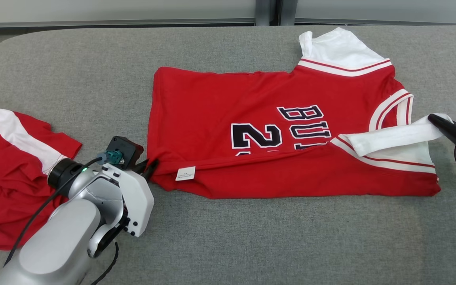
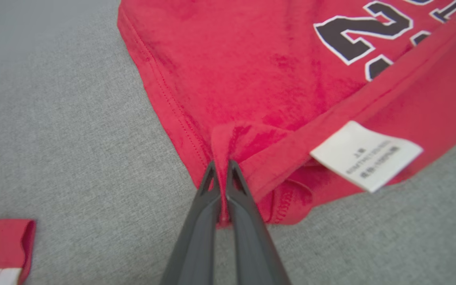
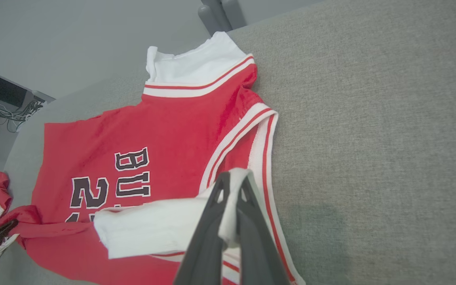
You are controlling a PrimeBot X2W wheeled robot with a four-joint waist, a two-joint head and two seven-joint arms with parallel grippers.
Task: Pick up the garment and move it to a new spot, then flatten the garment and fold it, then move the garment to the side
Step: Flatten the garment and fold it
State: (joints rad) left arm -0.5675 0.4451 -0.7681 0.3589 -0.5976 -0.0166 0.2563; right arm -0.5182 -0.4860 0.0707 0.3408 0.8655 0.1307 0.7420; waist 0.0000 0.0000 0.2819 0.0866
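The garment point(image 1: 251, 118) is a red jersey with white sleeves, dark lettering and a white care tag point(image 1: 185, 173), spread across the grey table with its near long edge folded over the body. At its lower left hem corner point(image 2: 228, 158) my left gripper point(image 1: 151, 166) is shut on a pinch of red cloth, which shows clamped between the dark fingers point(image 2: 212, 198) in the left wrist view. My right gripper point(image 1: 436, 119) is shut on the end of the white sleeve point(image 1: 394, 138), pulled out to the right; the sleeve point(image 3: 160, 225) wraps over the fingertips point(image 3: 222, 190).
A second red and white garment point(image 1: 6, 170) lies crumpled at the table's left edge, close behind my left forearm point(image 1: 65, 233). The grey padded table point(image 1: 251, 245) has free room along the front and far right.
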